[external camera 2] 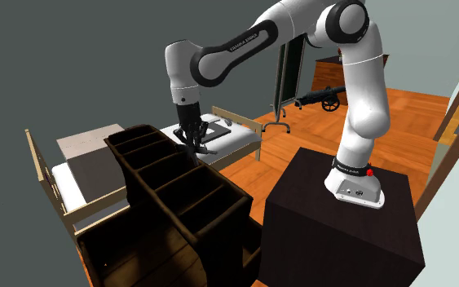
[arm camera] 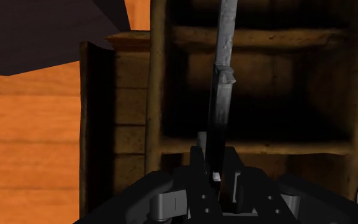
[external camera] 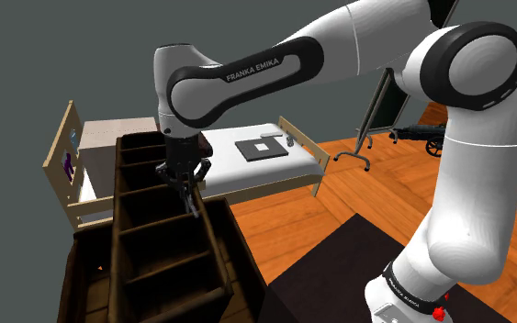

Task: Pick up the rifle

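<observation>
Rifle (external camera: 193, 206) is seen in the shoulder view as a thin grey rod hanging from the gripper (external camera: 186, 186), just above the open compartments of a dark wooden shelf (external camera: 155, 240) that stands in front of a bed (external camera: 247, 170). The fingers are drawn narrow around its upper part. The lifting step is therefore judged to be in hand, and a straight upward pull is advised, so that the lower end is not dragged against a divider. In the second exterior view the rifle (external camera 2: 204, 150) is found slanting down from the gripper (external camera 2: 193, 137) over the shelf (external camera 2: 174, 175). Some swing should be expected, since the hold appears to be taken close to one end. In the wrist view the rifle (arm camera: 222, 95) is clasped between the fingers of the gripper (arm camera: 217, 173) and runs away across the shelf (arm camera: 161, 83). The clasp should be kept firm and the rise made slowly.
</observation>
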Available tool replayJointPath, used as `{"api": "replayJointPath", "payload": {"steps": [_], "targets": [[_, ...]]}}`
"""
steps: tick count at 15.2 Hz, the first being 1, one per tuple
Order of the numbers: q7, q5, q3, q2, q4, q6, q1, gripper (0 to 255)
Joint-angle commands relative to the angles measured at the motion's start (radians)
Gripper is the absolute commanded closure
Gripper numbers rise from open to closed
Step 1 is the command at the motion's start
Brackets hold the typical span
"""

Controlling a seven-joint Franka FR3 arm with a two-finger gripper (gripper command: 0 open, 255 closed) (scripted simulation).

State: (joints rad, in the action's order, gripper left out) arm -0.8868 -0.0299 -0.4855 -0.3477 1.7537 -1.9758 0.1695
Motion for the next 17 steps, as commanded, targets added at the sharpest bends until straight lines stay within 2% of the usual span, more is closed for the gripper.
{"api": "replayJointPath", "payload": {"steps": [1, 7, 17], "targets": [[0.000, 0.000, 0.000, -0.001, 0.000, -0.001, 0.000, 255], [0.000, 0.001, 0.000, 0.002, 0.001, 0.000, 0.000, 255], [0.001, 0.019, -0.009, 0.042, -0.082, 0.120, -0.005, 255]]}}
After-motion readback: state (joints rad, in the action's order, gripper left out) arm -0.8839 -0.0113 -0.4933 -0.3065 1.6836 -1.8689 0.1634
